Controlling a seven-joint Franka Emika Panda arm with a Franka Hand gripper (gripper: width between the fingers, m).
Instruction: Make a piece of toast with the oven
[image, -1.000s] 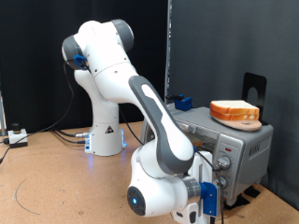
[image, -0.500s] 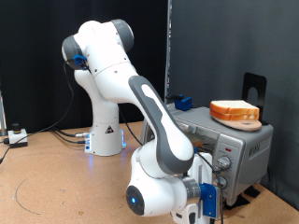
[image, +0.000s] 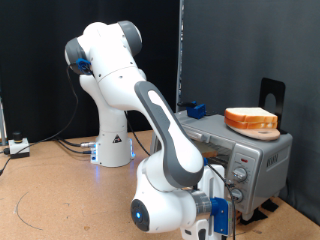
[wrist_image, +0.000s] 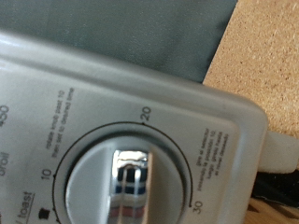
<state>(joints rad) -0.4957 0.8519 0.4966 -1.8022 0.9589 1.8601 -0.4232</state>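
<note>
**Desk:** What's nearest your cameras right now?

**Me:** In my wrist view a round timer knob (wrist_image: 131, 187) fills the frame, very close. It has a shiny ridge down its middle, and the dial around it reads 10, 20 and 30, with "toast" printed by the low end. I see no fingers in that view, so I cannot tell whether the jaws are spread or closed.

**Desk:** And from outside?

**Me:** In the exterior view the gripper (image: 222, 212) sits low at the picture's bottom, right up against the control panel of the oven (image: 252, 158), by the column of knobs at the oven's front right edge. The wrist's blue housing hides the fingertips, so contact with a knob is not something I can confirm.

**Desk:** Where's the bread?

**Me:** A thick stack of slices (image: 251, 119) lies on the oven's top, towards its right end. I can't make out a single piece of toast anywhere; the arm covers most of the glass door. A small blue block (image: 196, 107) rests on the oven's top at its far left corner. Behind the bread stands a black bracket (image: 271, 95). Farthest back, the arm's white base (image: 113, 150) stands on the wooden table (image: 60, 190), with cables running to the table's left edge.
</note>
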